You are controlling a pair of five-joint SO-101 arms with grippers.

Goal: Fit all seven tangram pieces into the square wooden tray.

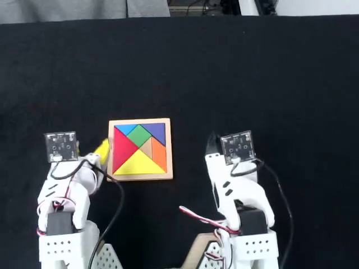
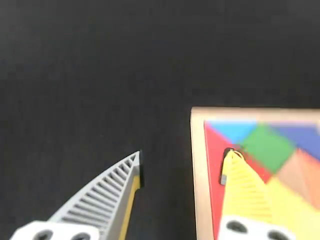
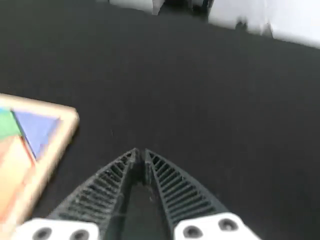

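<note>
The square wooden tray (image 1: 140, 177) lies at the table's middle, packed with coloured tangram pieces lying flat: a red triangle (image 1: 123, 148), a yellow triangle (image 1: 139, 164), a green piece (image 1: 138, 135) and several others. My left gripper (image 1: 101, 152) stands open at the tray's left edge (image 2: 197, 165). Its yellow finger (image 2: 237, 172) hangs over the red triangle (image 2: 216, 150); the grey finger (image 2: 127, 172) is outside over the cloth. My right gripper (image 3: 140, 154) is shut and holds nothing, to the right of the tray (image 3: 55, 137), over bare cloth.
Black cloth covers the table (image 1: 252, 84), with wide free room behind and to both sides of the tray. Both arm bases stand at the near edge, with cables trailing between them. Pale room fixtures show beyond the far edge.
</note>
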